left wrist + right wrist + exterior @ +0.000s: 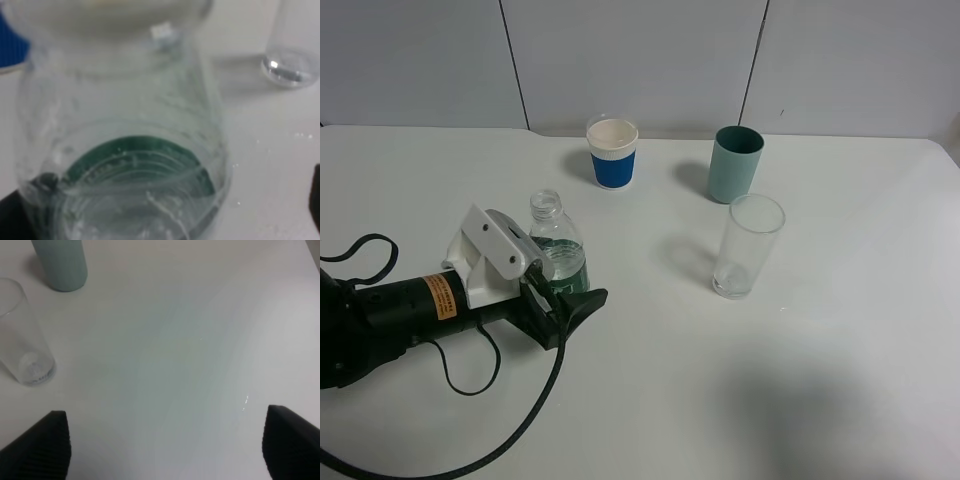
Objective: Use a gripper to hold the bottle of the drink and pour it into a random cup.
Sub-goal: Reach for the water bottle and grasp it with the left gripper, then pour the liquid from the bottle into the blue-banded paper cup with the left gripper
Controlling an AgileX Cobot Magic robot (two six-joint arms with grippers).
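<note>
The small clear bottle (557,248) with the dark green label stands upright and uncapped on the white table, left of middle. My left gripper (565,295) lies low around its lower body, one finger on each side. In the left wrist view the bottle (125,150) fills the frame. One finger (10,217) is against it and the other (316,200) stands off with a gap, so the jaws are open. The clear drink inside is hard to make out. The white cup with the blue band (613,153) stands at the back. My right gripper (165,445) is open and empty over bare table.
A teal cup (735,163) stands at the back right and a tall clear glass (750,245) in front of it; both also show in the right wrist view, the teal cup (60,265) and the glass (25,335). The left arm's black cable (470,380) loops over the front left.
</note>
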